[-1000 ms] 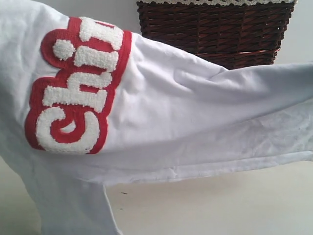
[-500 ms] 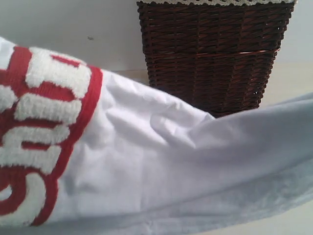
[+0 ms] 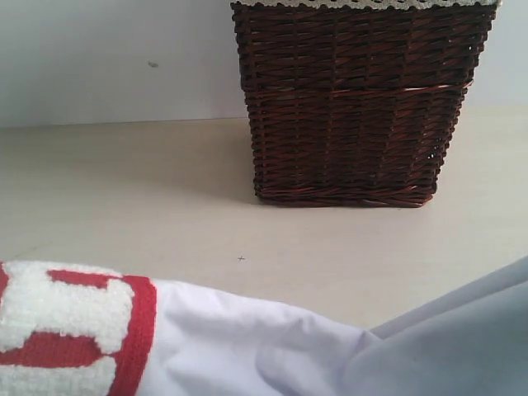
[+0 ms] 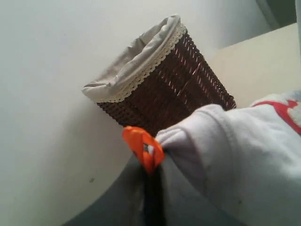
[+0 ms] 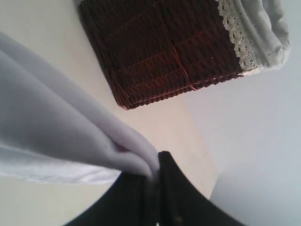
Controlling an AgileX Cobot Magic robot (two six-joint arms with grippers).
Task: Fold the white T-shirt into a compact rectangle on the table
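While left hand and right hand clamp the white T-shirt, lettering unreadable (cropped)

The basket stands on the desk at the far right, before the wall, while the T-shirt stretches across the near side, apart from the basket.

Foreground: white T-shirt; behind, wicker basket standing on table.
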